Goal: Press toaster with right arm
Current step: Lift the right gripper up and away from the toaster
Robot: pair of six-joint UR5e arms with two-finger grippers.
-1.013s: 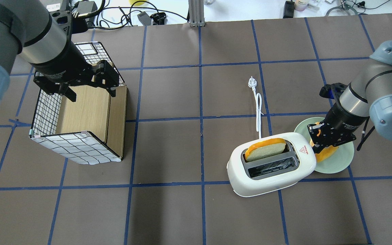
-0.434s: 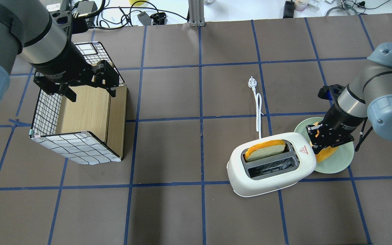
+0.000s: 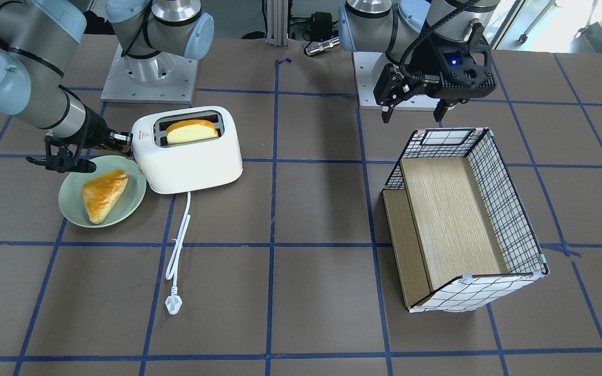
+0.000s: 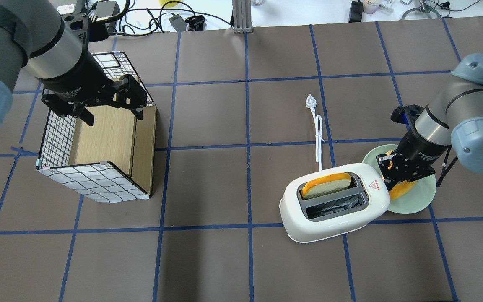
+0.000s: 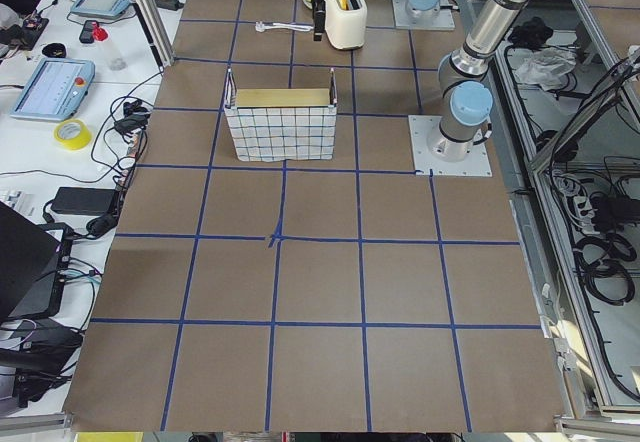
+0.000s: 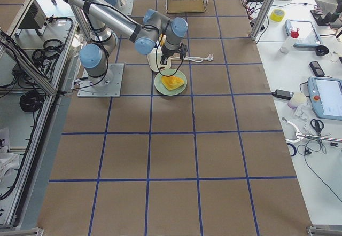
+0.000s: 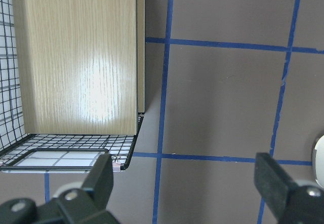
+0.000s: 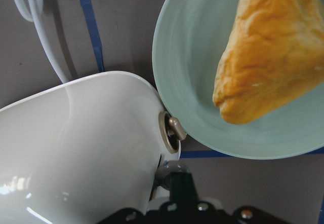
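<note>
The white toaster (image 4: 333,212) stands at the right of the table, and it also shows in the front view (image 3: 191,164) and the right wrist view (image 8: 76,148). A bread slice (image 4: 327,187) sticks up from its far slot. My right gripper (image 4: 387,181) is shut, its tip at the toaster's end by the red triangle sticker (image 4: 374,183). In the right wrist view the gripper (image 8: 174,181) rests on the lever just below a brass knob (image 8: 172,127). My left gripper (image 4: 112,114) hangs open and empty over the wire basket (image 4: 57,138).
A green plate (image 4: 421,201) with a golden pastry (image 3: 103,193) touches the toaster's end under my right wrist. The white cord (image 4: 318,138) and plug (image 4: 310,101) lie beyond the toaster. The wire basket with its wooden shelf (image 3: 452,219) lies on its side at the left.
My right gripper has shifted slightly down against the toaster's end. The bread slice has sunk a little lower in the slot. The left arm has not moved.
</note>
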